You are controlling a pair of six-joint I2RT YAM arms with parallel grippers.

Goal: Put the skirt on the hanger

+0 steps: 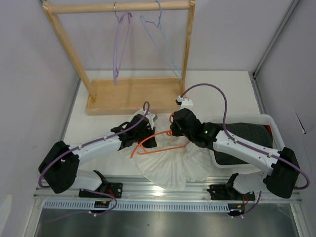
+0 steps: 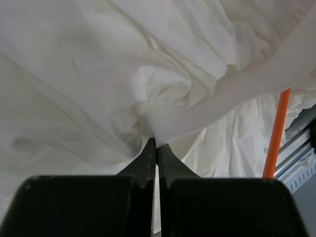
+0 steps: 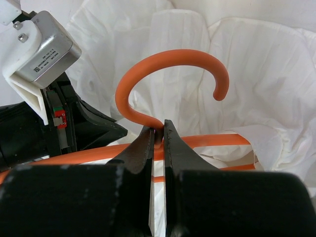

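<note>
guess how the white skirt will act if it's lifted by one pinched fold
Probably floppy: the skirt lies in soft folds and creases, so it should drape from the pinch rather than hold shape. Likely light, since the fabric looks thin. It may slide along the smooth orange hanger.

You are looking down on a white desk [image 1: 81,123] boxed in by pale grey walls [image 1: 29,74] on the left, right and back. At the far edge stands a wooden rack [image 1: 133,96]; a purple hanger [image 1: 117,49] and a light blue wire hanger [image 1: 165,52] hang from its bar. A metal rail [image 1: 163,190] along your near edge catches a bright glare.
</note>
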